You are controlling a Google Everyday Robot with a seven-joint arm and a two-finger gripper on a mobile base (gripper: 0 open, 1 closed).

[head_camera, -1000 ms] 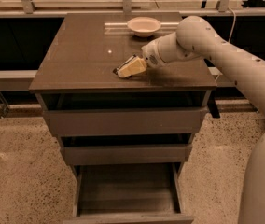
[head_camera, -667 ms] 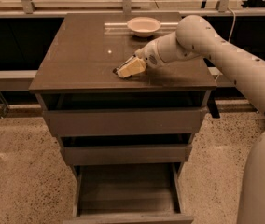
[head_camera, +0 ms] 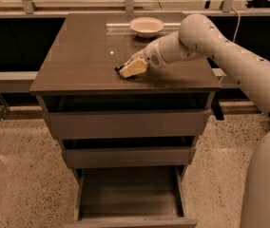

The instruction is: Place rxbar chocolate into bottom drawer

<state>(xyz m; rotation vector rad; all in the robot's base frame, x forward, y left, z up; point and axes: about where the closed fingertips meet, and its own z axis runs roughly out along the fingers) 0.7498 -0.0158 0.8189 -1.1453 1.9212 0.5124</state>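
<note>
My gripper is low on the cabinet top, near its front middle, with the arm reaching in from the right. A small dark sliver shows at the gripper's left tip and looks like the black wrapper of the rxbar chocolate. Most of the bar is hidden by the gripper, and I cannot tell whether it is held. The bottom drawer is pulled out at the foot of the cabinet, and its tray shows nothing inside.
A white bowl stands at the back of the cabinet top. The two upper drawers are slightly ajar. My arm spans the right side. Speckled floor lies to the left of the cabinet.
</note>
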